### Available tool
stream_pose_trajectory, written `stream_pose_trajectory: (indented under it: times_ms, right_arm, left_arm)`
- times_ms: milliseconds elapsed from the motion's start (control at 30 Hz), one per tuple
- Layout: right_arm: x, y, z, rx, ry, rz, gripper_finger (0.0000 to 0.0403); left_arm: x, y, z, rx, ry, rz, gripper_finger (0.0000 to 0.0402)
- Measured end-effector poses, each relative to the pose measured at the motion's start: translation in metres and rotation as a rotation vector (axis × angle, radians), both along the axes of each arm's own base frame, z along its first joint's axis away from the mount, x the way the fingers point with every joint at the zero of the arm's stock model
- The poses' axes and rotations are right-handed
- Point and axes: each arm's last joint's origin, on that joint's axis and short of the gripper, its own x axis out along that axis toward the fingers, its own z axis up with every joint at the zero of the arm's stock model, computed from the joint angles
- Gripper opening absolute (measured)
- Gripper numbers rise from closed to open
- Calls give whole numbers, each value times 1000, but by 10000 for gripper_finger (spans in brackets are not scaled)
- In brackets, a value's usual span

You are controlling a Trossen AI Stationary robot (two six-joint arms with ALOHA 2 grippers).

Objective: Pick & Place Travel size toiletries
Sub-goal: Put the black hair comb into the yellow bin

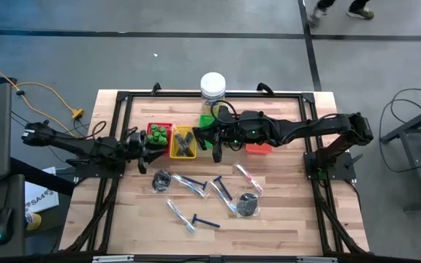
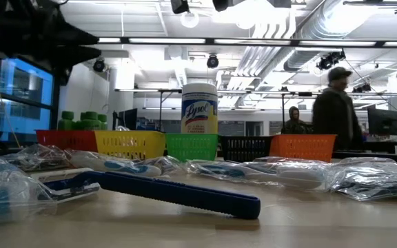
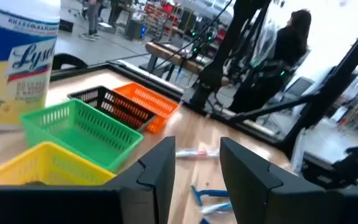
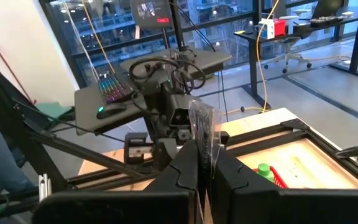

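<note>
Travel size toiletries lie loose on the wooden table: dark shiny bundles (image 1: 161,180) (image 1: 248,204), dark-blue razors (image 1: 221,188) (image 2: 178,193), and clear-sleeved sticks (image 1: 247,177). Green pots fill the red tray (image 1: 159,132), and grey pieces lie in the yellow tray (image 1: 183,142). My right gripper (image 1: 216,146) hangs above the yellow and green trays, shut on a clear plastic sleeve (image 4: 205,130). My left gripper (image 1: 150,150) (image 3: 197,155) stands open beside the red tray with nothing between its fingers. My right gripper pinches one end of the clear sleeve (image 4: 204,152) between its two fingers. The fingers lie level and point toward the table's left side. The sleeve sticks out past the fingertips, lifted clear of the trays and the table.
A row of small trays stands at the far middle: red, yellow, green (image 1: 207,120), black (image 2: 245,147), orange (image 1: 258,148). A tall jar with a white lid (image 1: 213,85) stands behind them. A black frame (image 1: 123,95) rims the table. People move in the room beyond.
</note>
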Motion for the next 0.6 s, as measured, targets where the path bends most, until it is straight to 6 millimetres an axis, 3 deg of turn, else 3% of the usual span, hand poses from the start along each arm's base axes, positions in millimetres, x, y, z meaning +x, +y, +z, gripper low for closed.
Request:
stream_pose_trajectory:
  times_ms: [167, 433, 600]
  right_arm:
    - [0, -3, 0, 1, -1, 5, 4]
    - [0, -4, 1, -18, -6, 13, 4]
    - [0, -4, 1, -20, -10, 34, 4]
  left_arm:
    - [24, -5, 22, 43, 33, 20, 136]
    - [72, -16, 73, 75, -8, 3, 243]
    - [101, -23, 97, 113, -11, -20, 273]
